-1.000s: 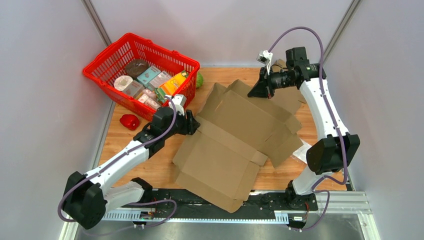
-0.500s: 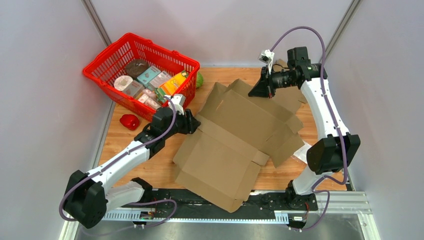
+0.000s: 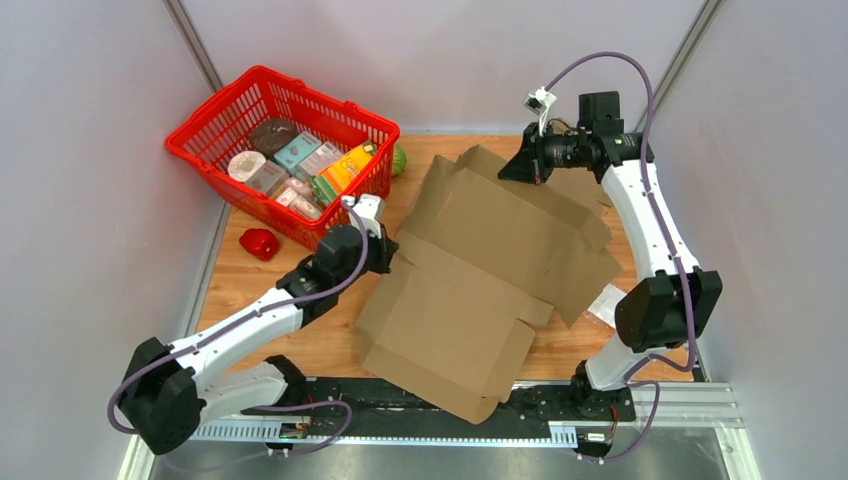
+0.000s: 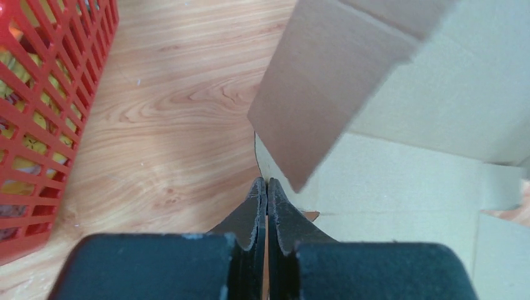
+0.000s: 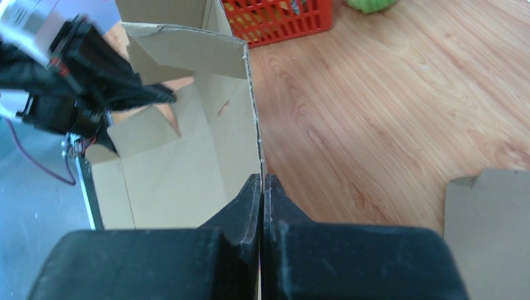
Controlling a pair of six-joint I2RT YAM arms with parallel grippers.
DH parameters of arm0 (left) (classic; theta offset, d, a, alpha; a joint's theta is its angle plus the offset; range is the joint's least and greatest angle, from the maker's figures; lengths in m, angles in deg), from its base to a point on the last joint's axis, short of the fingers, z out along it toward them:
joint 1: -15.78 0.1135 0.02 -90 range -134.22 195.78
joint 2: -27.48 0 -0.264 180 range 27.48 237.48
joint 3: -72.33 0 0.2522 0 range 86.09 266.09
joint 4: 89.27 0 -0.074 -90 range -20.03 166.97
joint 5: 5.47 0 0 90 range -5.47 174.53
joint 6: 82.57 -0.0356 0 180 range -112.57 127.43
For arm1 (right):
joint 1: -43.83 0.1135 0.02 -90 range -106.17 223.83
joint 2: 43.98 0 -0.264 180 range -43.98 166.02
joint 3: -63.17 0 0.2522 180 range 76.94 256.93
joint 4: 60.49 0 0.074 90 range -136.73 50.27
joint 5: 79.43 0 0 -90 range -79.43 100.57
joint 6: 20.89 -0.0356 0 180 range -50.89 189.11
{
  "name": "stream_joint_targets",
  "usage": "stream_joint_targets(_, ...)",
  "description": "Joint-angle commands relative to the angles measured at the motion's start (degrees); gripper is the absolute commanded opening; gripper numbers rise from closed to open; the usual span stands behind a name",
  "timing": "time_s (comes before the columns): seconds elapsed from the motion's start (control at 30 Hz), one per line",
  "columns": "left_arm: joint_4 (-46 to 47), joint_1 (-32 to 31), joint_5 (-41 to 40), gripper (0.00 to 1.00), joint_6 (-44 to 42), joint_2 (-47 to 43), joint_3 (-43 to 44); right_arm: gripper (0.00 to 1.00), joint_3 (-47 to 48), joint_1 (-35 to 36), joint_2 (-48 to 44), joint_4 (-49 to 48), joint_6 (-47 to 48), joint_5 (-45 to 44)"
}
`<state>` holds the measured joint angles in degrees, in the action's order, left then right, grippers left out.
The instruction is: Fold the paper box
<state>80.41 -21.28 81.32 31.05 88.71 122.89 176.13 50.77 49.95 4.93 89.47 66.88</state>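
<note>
Gripping adjacent edges of the flattened brown cardboard box (image 3: 480, 270), both arms have the sheet between them. It is held opened out above the wooden table just beside the red plastic basket (image 3: 330, 97), on the basket's side that faces the right arm. From there it stretches toward the arm bases.

The left gripper (image 3: 385, 250) sits at the box edge nearest the basket. In its wrist view the left gripper (image 4: 263, 182) has its jaws pressed together on the thin cardboard edge, with one flap standing up just ahead of the tips. The right gripper (image 3: 520, 165) holds the far corner of the box, the corner well away from the basket's near end. Its wrist camera shows the right gripper (image 5: 261, 178) with jaws closed on a raised flap whose edge runs straight down into the tips.

The long axis of the box runs diagonally, from the right gripper's corner down toward the near edge of the table. The central crease runs off from the left gripper's pinch — so I judge the next fold turns on swinging the far panels over that crease.

The basket holds packaged groceries — a round brown item, a teal carton, an orange packet and pale wrapped packs. A green item (image 3: 400, 160) touches its far corner, and a red pepper-like object (image 3: 260, 243) lies just beside its near wall.
</note>
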Motion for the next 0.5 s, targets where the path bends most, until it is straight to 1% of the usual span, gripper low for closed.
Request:
stream_joint_targets(0.0,3.76,-8.46,-14.86,0.00,-8.75,-1.38,2.84,0.00,-1.37,1.23,-2.52,-9.91,-12.88,-5.24)
stream_joint_targets(0.1,4.90,-12.76,-22.78,0.00,-12.44,0.11,3.90,0.00,-0.50,2.29,-2.00,-9.12,-14.64,-8.59)
stream_joint_targets(0.17,5.96,-14.35,-25.00,0.00,-14.64,1.17,4.07,0.00,0.03,2.64,-1.39,-8.94,-16.31,-9.72)
stream_joint_targets(0.27,7.28,-18.65,-30.80,0.00,-18.59,2.83,4.69,0.00,-0.14,2.73,-1.03,-10.61,-21.57,-11.92)
stream_joint_targets(0.3,8.32,-19.80,-33.94,0.00,-19.65,3.19,4.86,0.00,-0.32,2.90,-1.03,-11.31,-22.63,-11.93)
stream_joint_targets(0.33,9.20,-21.55,-34.41,0.00,-21.23,3.63,4.78,0.00,-1.19,3.25,-1.12,-11.93,-24.21,-12.28)
stream_joint_targets(0.37,10.08,-21.74,-33.98,0.00,-21.33,3.72,4.43,0.00,-1.72,3.17,-1.47,-13.15,-25.27,-14.11)
stream_joint_targets(0.47,13.51,-21.65,-29.51,0.00,-20.98,2.84,2.06,0.00,-2.17,3.08,-1.47,-13.78,-26.51,-17.10)
